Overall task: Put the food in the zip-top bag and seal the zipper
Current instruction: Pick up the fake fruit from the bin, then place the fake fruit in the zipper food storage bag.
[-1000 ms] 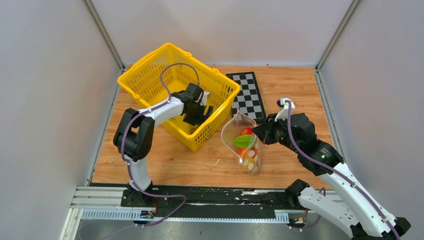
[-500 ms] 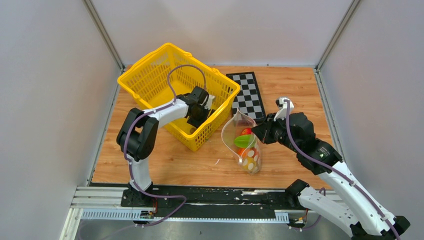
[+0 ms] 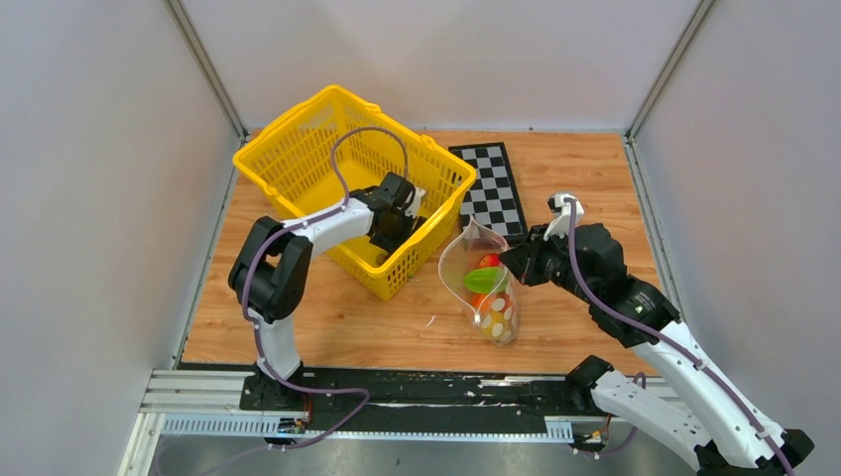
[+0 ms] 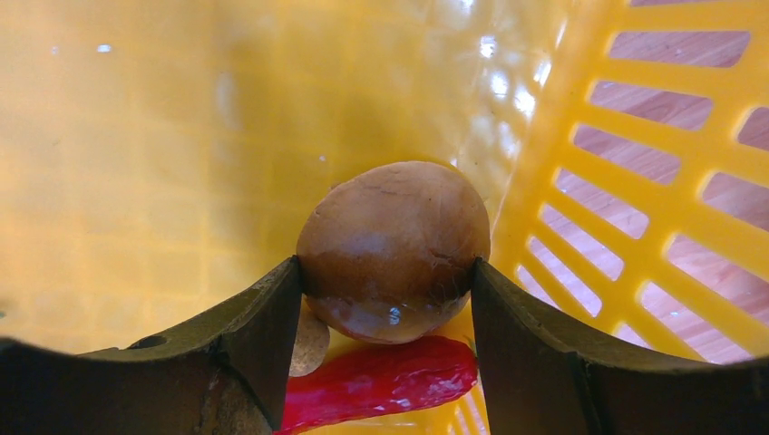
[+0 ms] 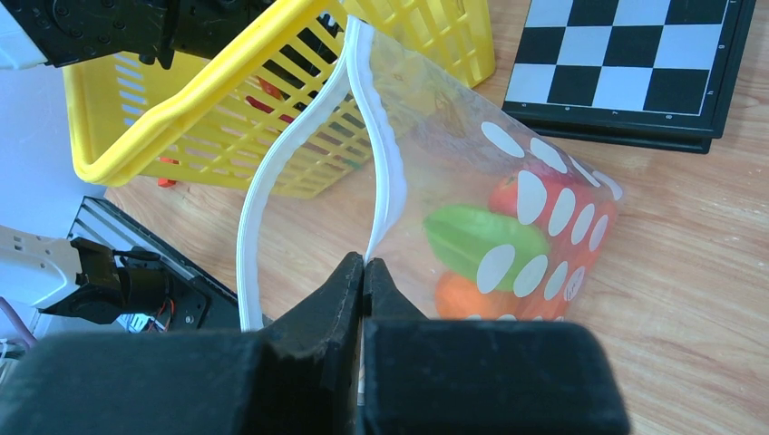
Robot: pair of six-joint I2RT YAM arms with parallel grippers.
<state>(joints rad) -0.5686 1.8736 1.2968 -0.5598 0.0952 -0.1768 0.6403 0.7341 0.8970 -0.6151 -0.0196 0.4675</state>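
Presently, left gripper (image 4: 384,272) clamps round brown toy ball (image 4: 392,240) against the wall of yellow mesh plastic basket (image 4: 136,136), red toy chili (image 4: 381,381) touching below. Right gripper (image 5: 365,267) pinches pale zipper strip (image 5: 383,154), keeping clear polka-dot plastic bag (image 5: 544,195) open beside the basket on wooden table (image 3: 585,169) between grey walls (image 3: 99,198).

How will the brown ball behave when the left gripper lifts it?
Likely slippery: the brown ball looks round and glossy, pinched by the left gripper. Probably rolls if released, since the floor of the yellow basket looks smooth.
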